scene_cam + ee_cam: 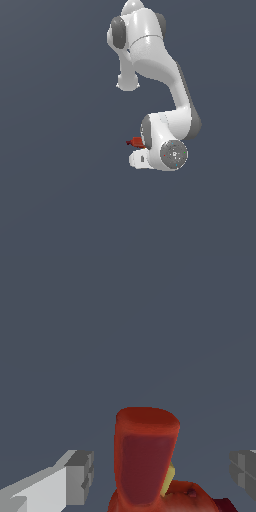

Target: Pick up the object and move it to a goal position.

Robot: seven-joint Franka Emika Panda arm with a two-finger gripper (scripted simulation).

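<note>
The gripper [160, 476] stands with fingers [80, 476] apart, the drill [145, 461] between them, apparently untouched. Open grey floor [60, 200] surrounds the arm [160, 65] on all sides.

On the plain slate-grey ground, the only thing standing in the way is the small red pistol-shaped drill [145, 461], which sits between the grey finger pads [80, 476] of the white gripper [160, 478]. A clear gap shows on each side of its handle, so neither pad touches it. In the exterior view, the bent white arm [165, 105] hides most of the drill [136, 142]; open ground spreads to that view's left and right.
</note>
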